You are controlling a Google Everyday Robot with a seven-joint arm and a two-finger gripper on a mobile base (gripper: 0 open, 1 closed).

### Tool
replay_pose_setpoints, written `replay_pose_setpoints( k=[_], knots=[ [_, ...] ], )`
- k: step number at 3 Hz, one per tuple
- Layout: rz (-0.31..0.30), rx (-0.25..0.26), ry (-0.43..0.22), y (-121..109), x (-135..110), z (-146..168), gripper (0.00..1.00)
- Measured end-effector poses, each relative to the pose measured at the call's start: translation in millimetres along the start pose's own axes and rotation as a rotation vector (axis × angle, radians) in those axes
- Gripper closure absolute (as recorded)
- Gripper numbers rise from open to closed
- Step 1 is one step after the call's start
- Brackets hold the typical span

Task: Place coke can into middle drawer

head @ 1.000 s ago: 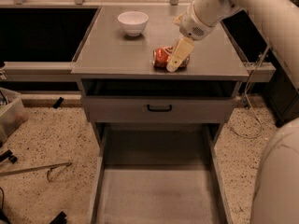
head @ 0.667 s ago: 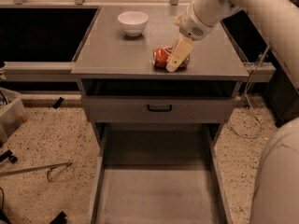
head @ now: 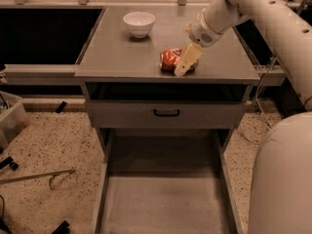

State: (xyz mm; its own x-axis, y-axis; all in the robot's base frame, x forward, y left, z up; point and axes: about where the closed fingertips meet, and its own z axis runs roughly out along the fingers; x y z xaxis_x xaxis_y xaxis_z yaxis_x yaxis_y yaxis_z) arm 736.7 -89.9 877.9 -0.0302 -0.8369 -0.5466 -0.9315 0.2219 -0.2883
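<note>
On top of the cabinet, near its front edge, the coke can is lying on its side, red and dented. The gripper is sitting right at the can's right end, touching it or nearly so, and covering part of it. I can't tell from this angle whether it's gripping the can or just resting against it. The arm is reaching down to it from the upper right.

The white bowl is sitting upright further back on the top, well apart from the can.

Below the top, the closed grey drawer front is showing its small black handle. Under that, the middle drawer is standing pulled out towards the camera, showing a bare grey floor. The can is not in it.
</note>
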Motion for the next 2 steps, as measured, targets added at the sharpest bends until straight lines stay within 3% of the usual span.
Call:
replay_pose_setpoints(
  k=[1,2],
  knots=[
    [0.051,-0.011,0.001,-2.5,19.9,10.4,0.00],
    [0.058,-0.039,0.010,0.1,26.6,21.4,0.07]
  ],
)
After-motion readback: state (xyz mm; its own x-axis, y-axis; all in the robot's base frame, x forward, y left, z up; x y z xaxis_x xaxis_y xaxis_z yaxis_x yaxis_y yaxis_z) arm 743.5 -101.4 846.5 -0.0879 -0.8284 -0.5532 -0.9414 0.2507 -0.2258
